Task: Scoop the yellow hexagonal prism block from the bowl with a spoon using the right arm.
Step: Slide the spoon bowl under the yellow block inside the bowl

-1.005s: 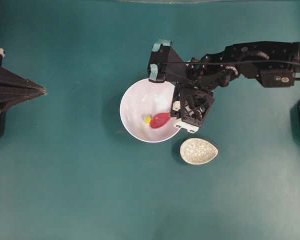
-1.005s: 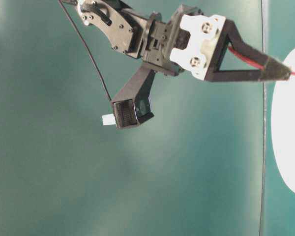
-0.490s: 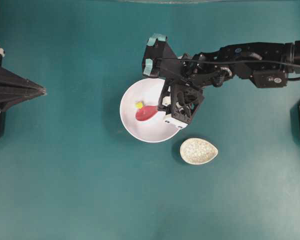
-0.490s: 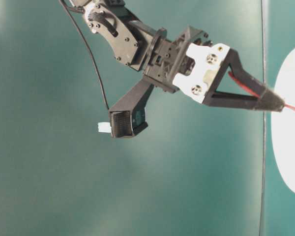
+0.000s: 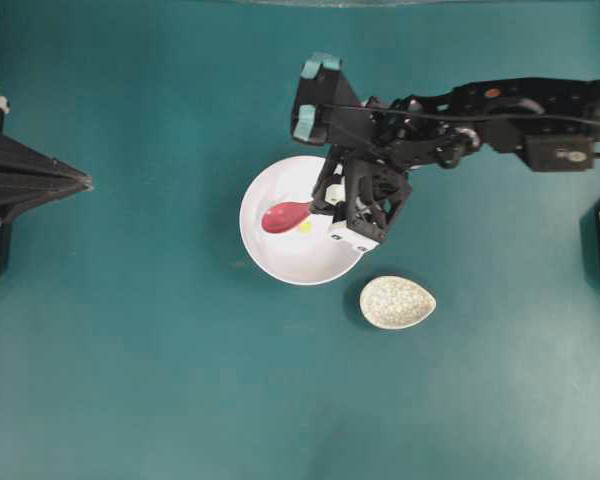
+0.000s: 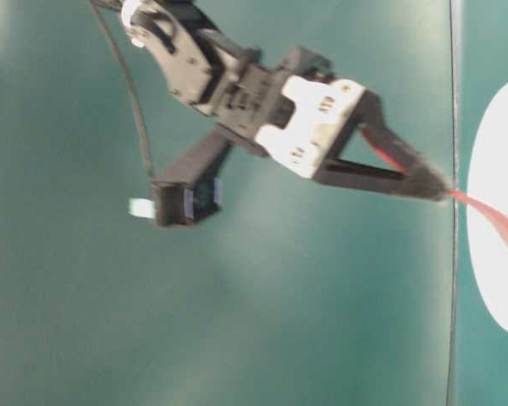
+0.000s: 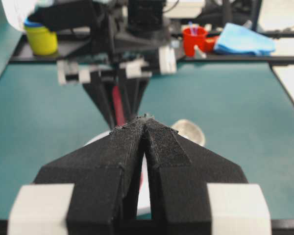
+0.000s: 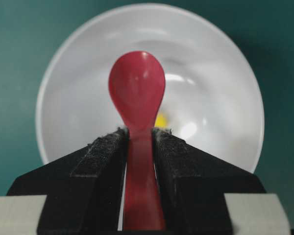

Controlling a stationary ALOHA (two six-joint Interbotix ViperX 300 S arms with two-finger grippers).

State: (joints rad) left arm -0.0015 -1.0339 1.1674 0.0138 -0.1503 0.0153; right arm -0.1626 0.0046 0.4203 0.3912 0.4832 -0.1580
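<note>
The white bowl (image 5: 280, 255) sits mid-table. My right gripper (image 5: 321, 208) reaches over its right rim, shut on the handle of the red-pink spoon (image 5: 283, 216). The scoop is empty and hangs over the bowl's left half. The yellow block (image 5: 305, 227) lies on the bowl floor just right of the scoop, by the spoon's neck. In the right wrist view the gripper (image 8: 138, 133) clamps the spoon (image 8: 137, 85), with the block (image 8: 160, 120) peeking out right of the neck inside the bowl (image 8: 78, 98). My left gripper (image 5: 86, 181) is shut and empty at the far left.
A speckled beige spoon rest (image 5: 397, 302) lies just below and right of the bowl. In the left wrist view a yellow cup (image 7: 40, 40), a red cup (image 7: 195, 39) and a blue cloth (image 7: 245, 41) stand beyond the table's far edge.
My right gripper has swept the spoon leftward across the bowl. The yellow block was knocked about, from left of the scoop to just right of it. The left arm has not moved.
</note>
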